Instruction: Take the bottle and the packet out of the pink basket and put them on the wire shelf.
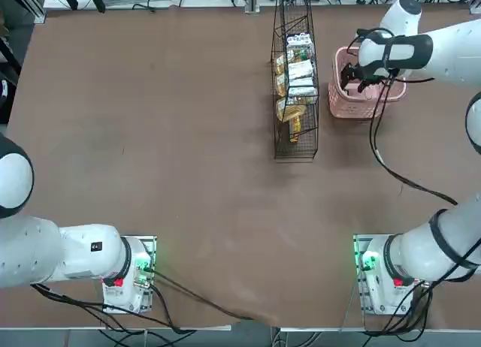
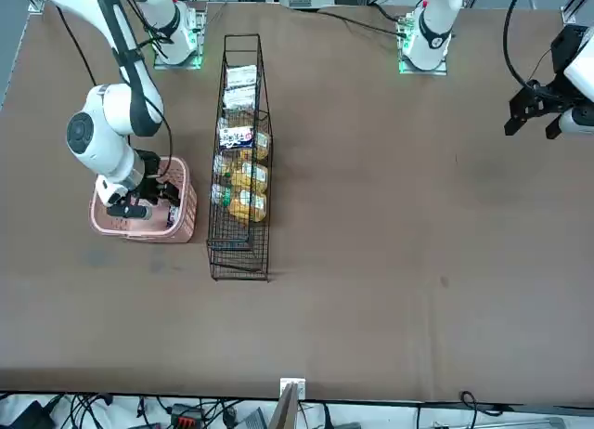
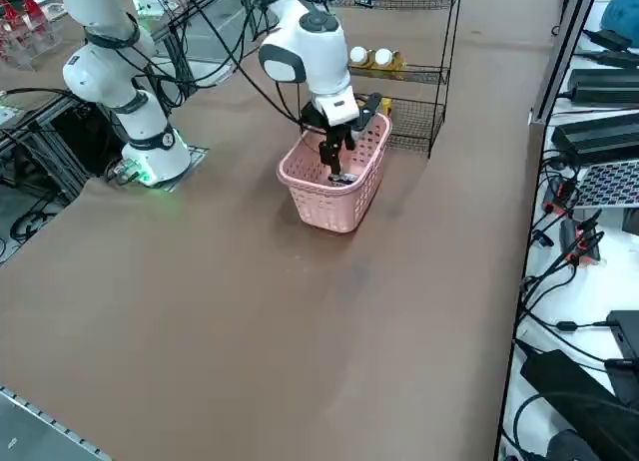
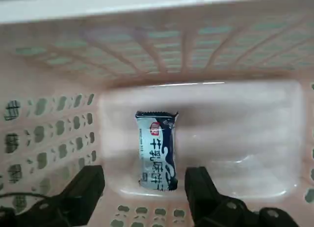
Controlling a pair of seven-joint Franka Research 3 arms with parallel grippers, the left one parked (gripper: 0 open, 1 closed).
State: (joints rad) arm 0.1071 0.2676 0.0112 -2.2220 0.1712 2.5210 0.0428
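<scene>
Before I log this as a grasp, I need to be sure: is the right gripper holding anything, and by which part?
Nothing is held: the right gripper stands open over the packet, which lies on the pink basket's floor.

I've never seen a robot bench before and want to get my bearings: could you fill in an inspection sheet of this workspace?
Surface: brown table, no spills seen
Basket: pink, on the table beside the rack
Packet: lies on the basket's floor
Bottles: two white-capped ones on the rack
Rack: black wire, stocked with packets
Clutter: nothing seen loose on the tabletop
Right pincer: open, over the packet, inside the basket
Cables: black, along the arm and over the table
Surroundings: laptop and electronics beyond the table edge
</scene>
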